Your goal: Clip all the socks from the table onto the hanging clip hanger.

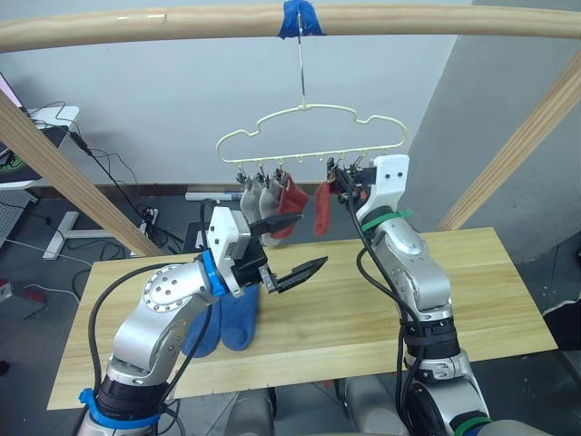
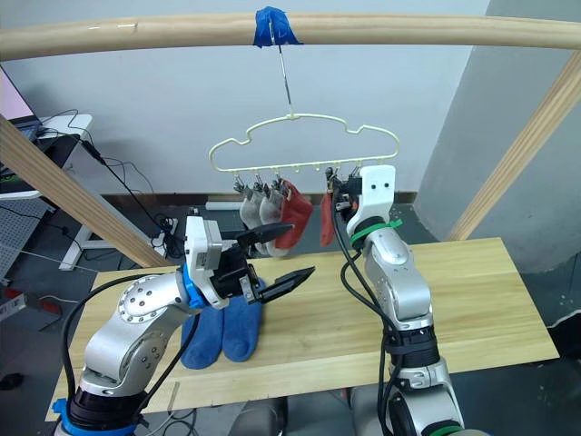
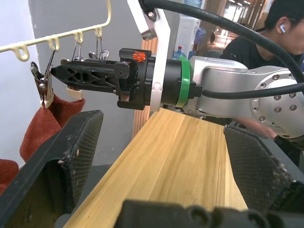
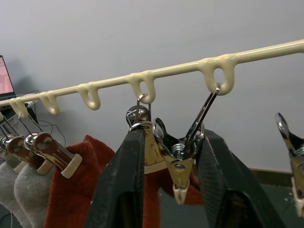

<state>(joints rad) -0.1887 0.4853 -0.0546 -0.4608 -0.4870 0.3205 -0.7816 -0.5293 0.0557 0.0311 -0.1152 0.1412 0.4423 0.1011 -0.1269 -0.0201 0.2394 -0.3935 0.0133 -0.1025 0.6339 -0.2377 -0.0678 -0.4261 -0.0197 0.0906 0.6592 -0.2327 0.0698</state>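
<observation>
Head view: two blue socks [image 1: 229, 320] lie side by side on the light-wood surface [image 1: 472, 300], toes toward the robot, partly behind the left arm. They are plain knit, so they are judged light, limp and non-slippery; the cuff edge is the recommended grip point, since it presents a doubled hem for a clip to bite. The cream-yellow clip hanger [image 1: 309, 136] hangs by its hook from a round wooden rail [image 1: 136, 27] at a blue tape wrap [image 1: 298, 16]. Two grey socks [image 1: 261, 202] and two red socks [image 1: 292, 207] already hang from its clips. The left hand [image 1: 292, 245] is held above the surface with fingers spread and empty. The right hand [image 1: 349, 182] is raised to the clip row beside the second red sock. Left wrist view: the left hand's two textured fingers [image 3: 71, 152] stand wide apart with nothing between them; ahead, the right hand [image 3: 71, 73] reaches horizontally to the metal clips, with red fabric below. Right wrist view: the right hand [image 4: 175, 180] has its fingers bracketing a metal clip [image 4: 178, 159] that hangs from a hanger loop, apparently pressing its levers; the degree of closure is judged partial. The clip is small, stiff and spring-loaded, and the hanger is expected to swing when pushed.
</observation>
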